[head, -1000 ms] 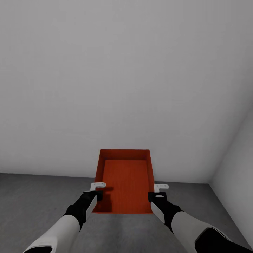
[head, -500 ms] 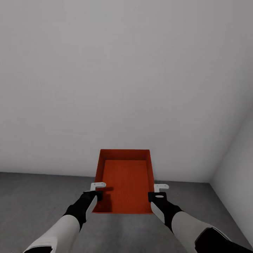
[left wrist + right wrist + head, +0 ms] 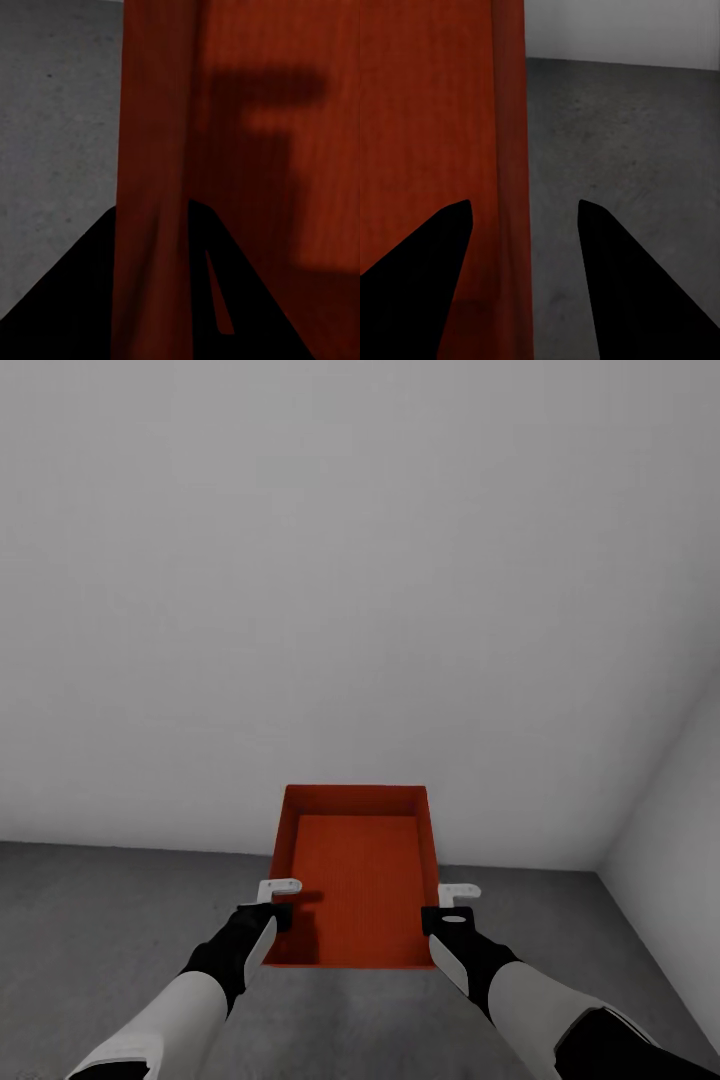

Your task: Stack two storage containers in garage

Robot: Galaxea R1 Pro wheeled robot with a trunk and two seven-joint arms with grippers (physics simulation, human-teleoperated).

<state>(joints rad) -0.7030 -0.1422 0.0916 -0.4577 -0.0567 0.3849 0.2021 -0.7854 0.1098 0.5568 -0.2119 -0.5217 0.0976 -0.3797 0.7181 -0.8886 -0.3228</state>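
Out in front of the robot at 12 o'clock, the bin (image 3: pixel 353 880) hangs above the grey floor (image 3: pixel 90 930), carried near a pale wall (image 3: pixel 350 580) with a corner off at about 1 to 2 o'clock. Left gripper (image 3: pixel 279 901) pinches the bin's left side wall, right gripper (image 3: pixel 454 906) the right one, each with one finger inside and one outside the rim. In the left wrist view the wall sits tight between the dark fingers (image 3: pixel 247 300). In the right wrist view the fingers (image 3: pixel 420 270) straddle the wall with some gap on the outer side, so that grip looks looser to me.

My guess on handling: it's lidless, shallow and empty, so pretty light. Thin ribbed walls probably flex a bit if squeezed hard, and the wall already looks slightly wavy in the left wrist view. Holding opposite side walls near the close end seems right, keeps it level. Only one bin here, no second one to stack on
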